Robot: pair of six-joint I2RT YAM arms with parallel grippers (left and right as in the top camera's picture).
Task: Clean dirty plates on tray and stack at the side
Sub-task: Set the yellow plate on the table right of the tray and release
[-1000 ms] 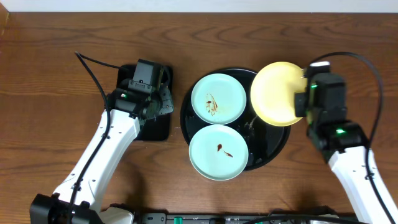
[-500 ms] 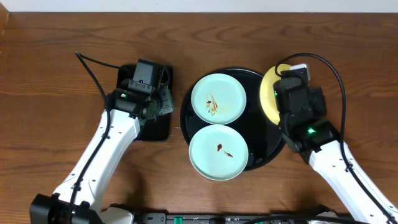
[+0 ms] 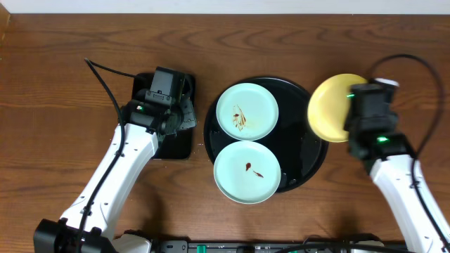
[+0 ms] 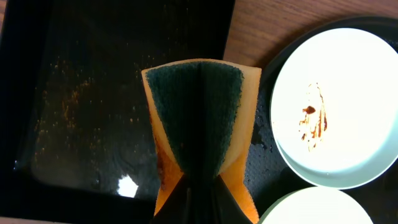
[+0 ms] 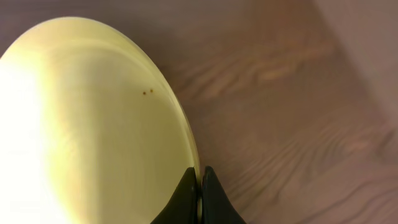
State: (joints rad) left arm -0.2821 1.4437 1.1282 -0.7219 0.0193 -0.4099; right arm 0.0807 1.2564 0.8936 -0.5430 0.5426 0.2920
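Brown wood-grain table [image 3: 49, 105], viewed from above; entries run left to right.

1. Small tray [image 4: 81, 93]. Black, rectangular, wet-speckled, at the table's left.

2. Left gripper [image 4: 199, 186]. It is poised over the small tray. Its fingers pinch the sponge [image 4: 199, 112], which is creased down its middle, green face outward with orange edges showing.

3. Tray [image 3: 313, 151]. Round, glossy black, at the centre. It carries two mint plates lying flat, close together.
   - Upper plate [image 3: 247, 112]: brown smear left of centre.
   - Lower plate [image 3: 247, 172]: small brown spots mid-face. Its near edge overhangs the tray's rim.
   - Neither looks wiped.

4. Yellow plate [image 3: 329, 111]. It sits across the tray's right rim and mostly over bare table. It appears lifted and tilted. Two tiny brown specks [image 5: 147, 92] show on its face.

5. Right gripper [image 5: 200, 180]. Its fingers are pressed thinly onto the yellow plate's rim, an edge pinch only.

Hazards, as judged:
- The rim pinch is narrow and far from the plate's centre. A quick swing or a jolt could let the plate pivot or slip out.
- Letting go while the plate is tilted or high could make it clatter, roll, or strike the tray's rim.
- The specks suggest the plate may reach the bare table not fully clean.
- The overhanging lower plate could tip off the tray if pressed near its outer edge.
- The wet sponge may drip on the table when carried across.
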